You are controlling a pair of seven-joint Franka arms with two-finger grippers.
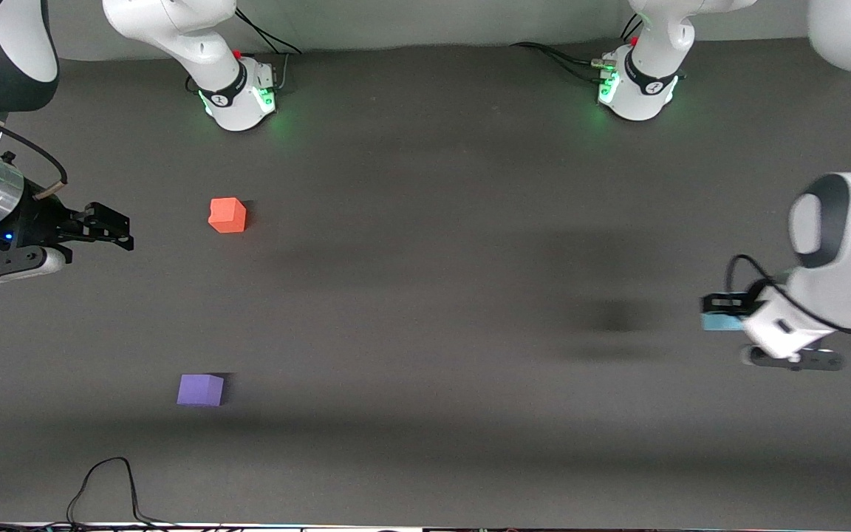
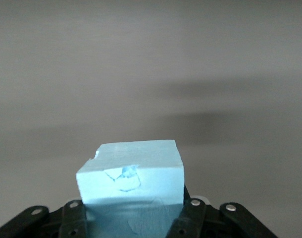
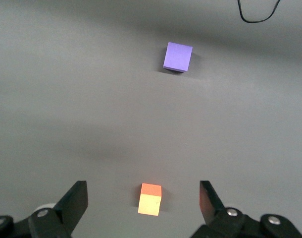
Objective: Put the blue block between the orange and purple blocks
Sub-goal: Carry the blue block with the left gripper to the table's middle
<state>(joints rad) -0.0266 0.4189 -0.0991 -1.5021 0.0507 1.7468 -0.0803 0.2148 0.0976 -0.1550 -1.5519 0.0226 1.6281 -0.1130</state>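
In the left gripper (image 1: 721,314), a scuffed sky-blue block (image 2: 133,183).

Table (image 1: 425,295): dark grey matte top that fills the front view, with soft shadow bands across it. Cable (image 1: 108,488): thin, black, looped on the table at the edge nearest the front camera, toward the right arm's end; the black loop in the right wrist view (image 3: 257,12) is probably the same one. Wall (image 1: 433,22): pale strip along the table's farthest edge, with black cables (image 1: 558,59) lying on the table below it.
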